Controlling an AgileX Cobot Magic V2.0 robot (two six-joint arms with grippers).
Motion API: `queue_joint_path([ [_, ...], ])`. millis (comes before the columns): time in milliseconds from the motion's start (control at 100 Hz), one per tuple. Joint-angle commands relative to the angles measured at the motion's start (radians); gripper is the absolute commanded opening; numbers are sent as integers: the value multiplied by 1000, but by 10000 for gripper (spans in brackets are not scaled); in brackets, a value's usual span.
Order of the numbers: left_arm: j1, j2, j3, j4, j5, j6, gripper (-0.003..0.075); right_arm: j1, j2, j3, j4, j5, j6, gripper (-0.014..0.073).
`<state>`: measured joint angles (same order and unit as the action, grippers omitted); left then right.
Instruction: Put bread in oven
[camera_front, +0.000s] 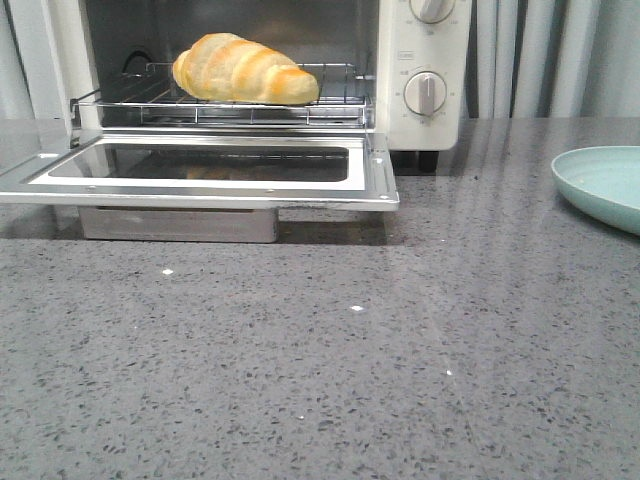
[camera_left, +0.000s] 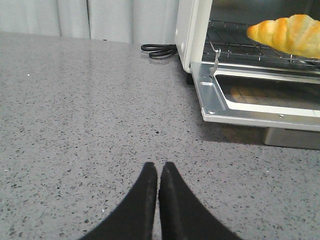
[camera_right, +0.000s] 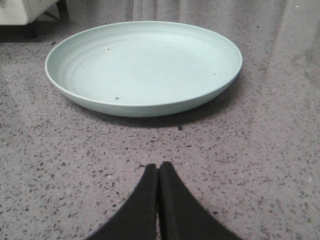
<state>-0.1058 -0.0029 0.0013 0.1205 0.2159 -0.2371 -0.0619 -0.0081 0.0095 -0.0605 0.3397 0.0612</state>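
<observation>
The golden-brown bread lies on the wire rack inside the cream-white oven, whose glass door hangs open and flat. It also shows in the left wrist view. My left gripper is shut and empty, low over the grey counter, to the left of the oven door. My right gripper is shut and empty, just short of the empty mint-green plate. Neither gripper shows in the front view.
The plate sits at the counter's right edge in the front view. A black power cord lies coiled left of the oven. A metal crumb tray sits under the open door. Grey curtains hang behind.
</observation>
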Motion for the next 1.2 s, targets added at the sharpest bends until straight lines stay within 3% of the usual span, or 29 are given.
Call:
queue_joint_path([
  [0, 3, -29, 22, -3, -81, 3, -21, 0, -21, 25, -21, -20, -4, -57],
  [400, 3, -29, 22, -24, 62, 3, -21, 0, -21, 25, -21, -20, -4, -57],
  [1190, 3, -29, 22, -15, 51, 63, -21, 0, -21, 25, -21, -20, -4, -57],
])
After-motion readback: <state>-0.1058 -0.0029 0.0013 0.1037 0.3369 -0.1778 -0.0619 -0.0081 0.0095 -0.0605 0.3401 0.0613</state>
